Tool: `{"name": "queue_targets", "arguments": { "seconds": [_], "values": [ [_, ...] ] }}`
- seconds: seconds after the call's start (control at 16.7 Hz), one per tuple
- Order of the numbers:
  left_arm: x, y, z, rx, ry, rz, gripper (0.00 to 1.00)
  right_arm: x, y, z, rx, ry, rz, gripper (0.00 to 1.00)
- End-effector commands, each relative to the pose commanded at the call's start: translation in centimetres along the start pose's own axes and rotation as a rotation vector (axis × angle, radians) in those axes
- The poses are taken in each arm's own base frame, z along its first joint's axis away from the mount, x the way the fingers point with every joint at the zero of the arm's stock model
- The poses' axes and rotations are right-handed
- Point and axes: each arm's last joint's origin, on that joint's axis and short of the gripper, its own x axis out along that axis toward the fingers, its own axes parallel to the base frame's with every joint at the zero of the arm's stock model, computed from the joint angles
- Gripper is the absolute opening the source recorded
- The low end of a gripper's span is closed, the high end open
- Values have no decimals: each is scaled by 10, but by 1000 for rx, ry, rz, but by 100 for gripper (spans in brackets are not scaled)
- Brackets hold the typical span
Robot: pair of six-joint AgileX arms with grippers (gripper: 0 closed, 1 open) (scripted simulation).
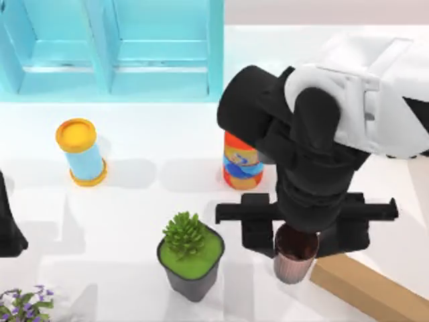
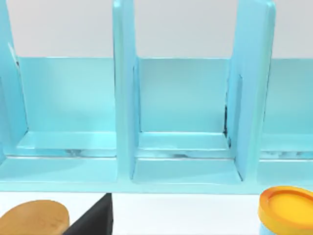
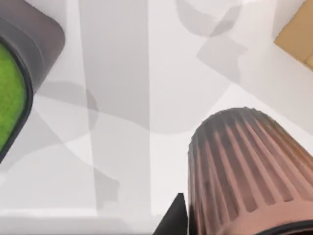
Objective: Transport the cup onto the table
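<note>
1. Two arms share the bench (image 1: 141, 171); our right gripper (image 1: 295, 236) hangs directly above the cup (image 1: 293, 258) near the front edge, right of centre, while our left arm sits parked at the far left edge of the top view.

2. Cup position — it stands between the plant pot (image 1: 191, 258) on its left and the wooden block (image 1: 369, 288) on its right, close to the block and apart from the pot. Whether its base touches the bench or hovers just above it, we cannot tell.

3. Long axis: the cup (image 3: 244, 171) is upright, wide mouth toward the gripper and narrow ribbed base toward the white surface, so the axis runs in line with the wrist.

4. Grip state — the dark fingers sit on either side of the rim, one to its left and one to its right, closed in against it; we judge that the gripper has hold of the cup at its mouth.

5. Deciding relation: the cup lies straight below the right gripper, with bare bench (image 3: 127, 98) under it. The next move, we judge, is a vertical lowering and a release.

6. Hazard: the block's corner is near, so any sideways drift toward the right could nudge it.

7. Behind stand the striped cylinder (image 1: 242, 168), the yellow-lidded can (image 1: 82, 153) and the turquoise cabinet (image 2: 186, 107).
</note>
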Motion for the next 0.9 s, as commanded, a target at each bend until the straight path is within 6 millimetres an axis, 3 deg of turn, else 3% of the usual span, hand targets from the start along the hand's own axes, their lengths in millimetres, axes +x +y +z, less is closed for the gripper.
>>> {"name": "queue_targets", "arguments": {
  "seconds": [0.36, 0.72, 0.9],
  "values": [
    [0, 0, 0, 0, 0, 0, 100, 41, 2, 1, -1, -2, -2, 0],
    [0, 0, 0, 0, 0, 0, 100, 46, 5, 3, -2, -16, 12, 0],
    [0, 0, 0, 0, 0, 0, 100, 46, 5, 3, -2, -16, 12, 23]
  ]
}}
